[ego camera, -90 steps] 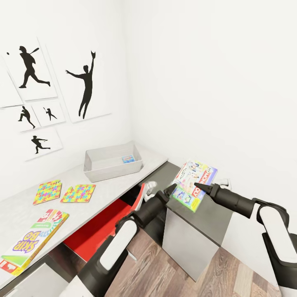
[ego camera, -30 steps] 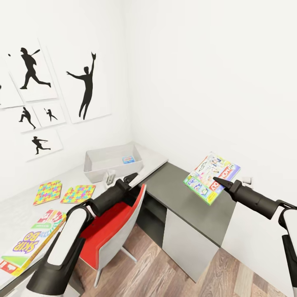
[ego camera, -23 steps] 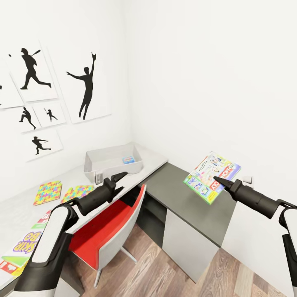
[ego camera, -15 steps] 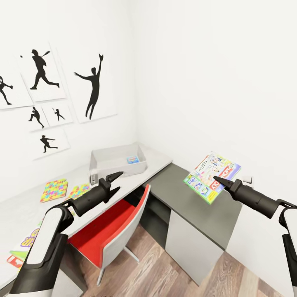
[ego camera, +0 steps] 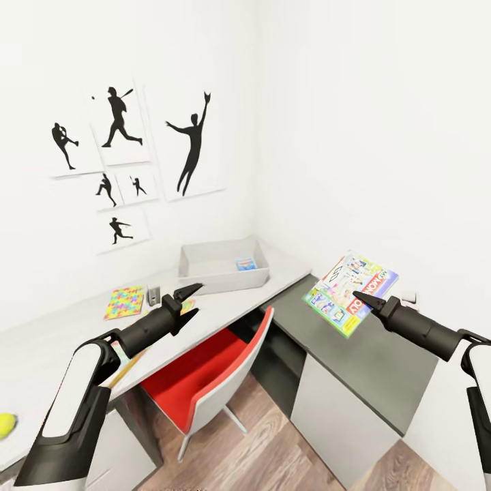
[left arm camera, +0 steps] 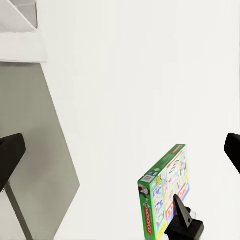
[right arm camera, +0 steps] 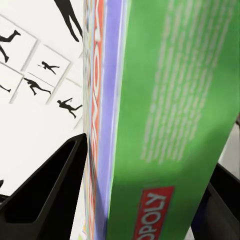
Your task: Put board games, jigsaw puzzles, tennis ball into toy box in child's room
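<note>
My right gripper (ego camera: 356,297) is shut on the white-and-green Monopoly box (ego camera: 344,283), held tilted in the air above the dark-grey side cabinet (ego camera: 382,354). The right wrist view has that box (right arm camera: 165,125) on edge between both fingers (right arm camera: 45,195). My left gripper (ego camera: 198,298) hangs open over the pale table (ego camera: 61,341), in front of the toy box (ego camera: 221,269). A small blue game box (ego camera: 245,264) lies inside it. One jigsaw puzzle (ego camera: 125,302) lies flat on the table; a second is mostly hidden behind my left gripper. The tennis ball (ego camera: 5,424) sits at the table's near left edge.
A red chair (ego camera: 211,368) is pushed under the table between my arms. Black silhouette posters (ego camera: 194,146) hang on the white wall. Wood plank floor (ego camera: 273,450) lies below. In the left wrist view the Monopoly box (left arm camera: 165,195) stands against the white wall.
My left gripper has let go of the Monopoly box and swung left over the table. The right gripper moved the box slightly right. The camera turned left, bringing the tennis ball into view.
</note>
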Controlling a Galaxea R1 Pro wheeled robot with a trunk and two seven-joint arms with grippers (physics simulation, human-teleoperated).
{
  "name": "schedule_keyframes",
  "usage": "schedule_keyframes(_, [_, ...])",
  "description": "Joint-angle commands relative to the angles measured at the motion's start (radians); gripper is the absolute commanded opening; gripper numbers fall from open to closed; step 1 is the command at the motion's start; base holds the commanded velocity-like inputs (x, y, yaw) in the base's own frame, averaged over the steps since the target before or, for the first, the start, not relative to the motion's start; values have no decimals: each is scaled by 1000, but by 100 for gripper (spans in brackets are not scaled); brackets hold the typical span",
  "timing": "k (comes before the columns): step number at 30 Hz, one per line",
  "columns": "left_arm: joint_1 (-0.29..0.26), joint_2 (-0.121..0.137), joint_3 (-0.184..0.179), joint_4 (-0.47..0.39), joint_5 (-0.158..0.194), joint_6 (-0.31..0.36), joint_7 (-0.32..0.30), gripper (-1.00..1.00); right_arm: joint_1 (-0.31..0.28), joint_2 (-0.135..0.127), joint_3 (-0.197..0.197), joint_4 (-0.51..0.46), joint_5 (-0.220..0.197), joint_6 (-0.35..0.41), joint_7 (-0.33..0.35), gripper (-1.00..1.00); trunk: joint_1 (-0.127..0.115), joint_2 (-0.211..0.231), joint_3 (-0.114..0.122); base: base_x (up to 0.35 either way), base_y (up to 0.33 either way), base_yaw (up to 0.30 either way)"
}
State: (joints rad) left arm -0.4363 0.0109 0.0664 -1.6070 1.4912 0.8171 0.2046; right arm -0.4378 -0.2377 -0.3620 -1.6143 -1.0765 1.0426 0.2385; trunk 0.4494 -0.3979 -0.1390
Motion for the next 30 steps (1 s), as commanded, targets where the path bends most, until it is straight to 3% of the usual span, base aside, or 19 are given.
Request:
schedule_keyframes(1, [-1,0,1,0,10,4,8,100,-1,0,-2,0,6,5,10,-100,1,-2,-2,0,0,278])
schedule_keyframes(30, [-4,-1,0,0,11,5,8,100,-1,0,-2,-1,6,5,10,-100,1,-2,9,3,0,279])
